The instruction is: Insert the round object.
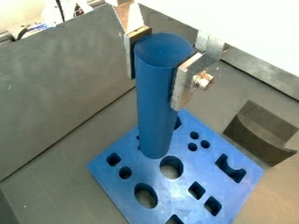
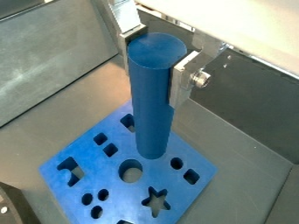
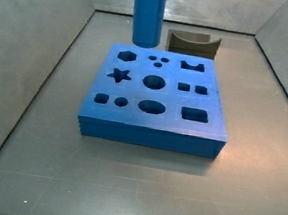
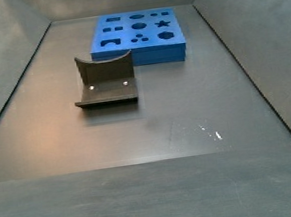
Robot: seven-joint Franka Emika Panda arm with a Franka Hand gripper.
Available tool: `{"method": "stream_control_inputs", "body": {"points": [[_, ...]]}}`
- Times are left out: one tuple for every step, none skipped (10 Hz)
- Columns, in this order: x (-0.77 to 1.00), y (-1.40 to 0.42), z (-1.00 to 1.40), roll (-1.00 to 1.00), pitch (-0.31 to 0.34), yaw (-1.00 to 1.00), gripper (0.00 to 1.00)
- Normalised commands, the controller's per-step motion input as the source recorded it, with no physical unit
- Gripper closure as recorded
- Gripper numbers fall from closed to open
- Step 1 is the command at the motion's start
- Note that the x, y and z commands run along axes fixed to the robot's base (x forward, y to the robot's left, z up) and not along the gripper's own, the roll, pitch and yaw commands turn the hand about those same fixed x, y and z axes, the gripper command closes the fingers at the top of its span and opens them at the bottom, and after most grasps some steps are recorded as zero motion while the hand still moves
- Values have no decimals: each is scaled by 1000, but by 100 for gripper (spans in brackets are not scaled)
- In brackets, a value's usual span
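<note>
Wrist views: hand (image 1: 160, 63) around peg (image 1: 156, 96)

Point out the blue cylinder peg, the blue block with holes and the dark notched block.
blue cylinder peg (image 1: 156, 96): a wrist view, mid-shaft, held between the plates of the tool (image 1: 162, 59).
blue block (image 3: 152, 133): a side view, front wall.
dark grey notched block (image 4: 105, 84): a side view, its sloped inner face.

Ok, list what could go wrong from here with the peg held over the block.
1. The gripper holds the round object only near its top, so any contact at the low end could tilt it in the jaws.
2. The blue block has several holes close together; in both wrist views the peg's foot sits beside the large round hole, not over it, so it may catch the rim.
</note>
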Motion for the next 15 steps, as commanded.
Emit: {"method": "stream_control_inputs", "body": {"points": [[231, 449, -943, 0, 100, 66, 100], [363, 331, -1000, 0, 0, 0, 100], [383, 323, -1000, 0, 0, 0, 100], [466, 223, -1000, -30, 0, 0, 100], [117, -77, -974, -74, 0, -29, 100], [9, -200, -880, -71, 47, -26, 100], [6, 0, -63, -13, 39, -20, 100], [34, 163, 0, 14, 0, 89, 100], [0, 197, -46, 63, 0, 0, 100], [43, 163, -103, 40, 0, 0, 100], [223, 0, -143, 0, 0, 9, 100], [94, 0, -66, 0, 0, -3, 100], [194, 6, -97, -19, 0, 0, 100], [231, 100, -277, 0, 19, 0, 100], [177, 120, -329, 19, 6, 0, 100]]}}
